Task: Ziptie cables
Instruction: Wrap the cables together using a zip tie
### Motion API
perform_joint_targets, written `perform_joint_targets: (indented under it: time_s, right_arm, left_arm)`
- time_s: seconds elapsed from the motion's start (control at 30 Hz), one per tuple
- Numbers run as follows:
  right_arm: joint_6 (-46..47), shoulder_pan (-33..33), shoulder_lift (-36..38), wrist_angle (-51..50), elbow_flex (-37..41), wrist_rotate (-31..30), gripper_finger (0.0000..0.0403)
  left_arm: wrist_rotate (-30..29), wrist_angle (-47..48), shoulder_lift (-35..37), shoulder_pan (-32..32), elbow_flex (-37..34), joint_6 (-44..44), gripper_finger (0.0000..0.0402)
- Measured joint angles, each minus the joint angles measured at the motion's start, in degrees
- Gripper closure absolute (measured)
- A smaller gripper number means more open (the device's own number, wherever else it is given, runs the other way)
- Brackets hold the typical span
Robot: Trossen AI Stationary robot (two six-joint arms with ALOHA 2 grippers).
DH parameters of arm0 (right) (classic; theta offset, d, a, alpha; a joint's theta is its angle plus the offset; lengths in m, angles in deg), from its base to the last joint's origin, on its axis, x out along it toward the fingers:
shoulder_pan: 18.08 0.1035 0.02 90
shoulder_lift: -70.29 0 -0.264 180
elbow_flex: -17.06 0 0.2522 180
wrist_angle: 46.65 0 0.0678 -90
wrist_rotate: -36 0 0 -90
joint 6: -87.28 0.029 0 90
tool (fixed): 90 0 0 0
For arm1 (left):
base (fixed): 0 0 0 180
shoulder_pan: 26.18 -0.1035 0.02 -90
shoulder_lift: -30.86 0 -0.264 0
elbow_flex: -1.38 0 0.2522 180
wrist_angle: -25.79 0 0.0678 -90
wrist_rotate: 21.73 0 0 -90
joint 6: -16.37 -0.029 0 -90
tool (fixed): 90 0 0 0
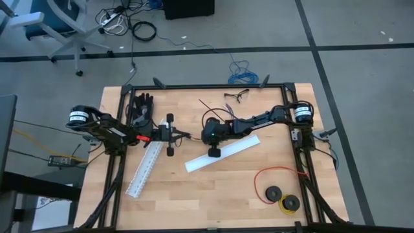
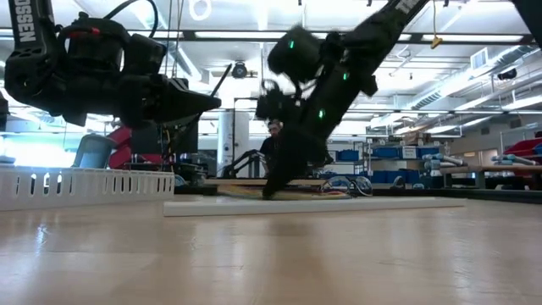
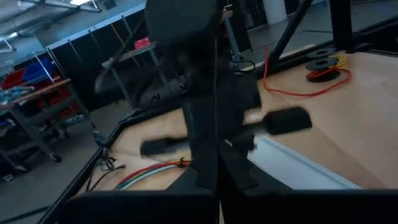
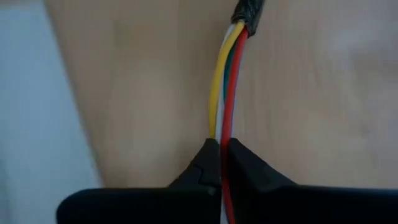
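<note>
Yellow, green, white and red cables point(image 4: 225, 81) sit pinched in my right hand point(image 4: 219, 163), closed on them; left hand's point(image 1: 169, 134) grip I cannot tell. No ziptie visible yet.

I see cables point(image 4: 226, 81) in yellow, white, green, red with a black sleeve point(image 4: 247, 14); white channels point(image 1: 222, 153); red wire loop point(image 1: 277, 173); black gloves point(image 1: 140, 107); light wood table point(image 1: 213, 197).
</note>
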Motion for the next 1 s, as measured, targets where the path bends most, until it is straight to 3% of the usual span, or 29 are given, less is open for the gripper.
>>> perform_joint_targets:
  time_s: [0.57,1.0]
  right_arm:
    - [-6.0,3.9,3.3,9.6,-0.1,-3.6,0.0402]
    - [-2.7,4.3,3.3,6.3,-0.1,-3.6,0.0402]
  left_arm:
    - [0.5,2.5,-0.4,-0.3,2.8,5.6,0.0399]
    - [0.7,3.3,-0.4,-0.3,3.0,5.5,0.0399]
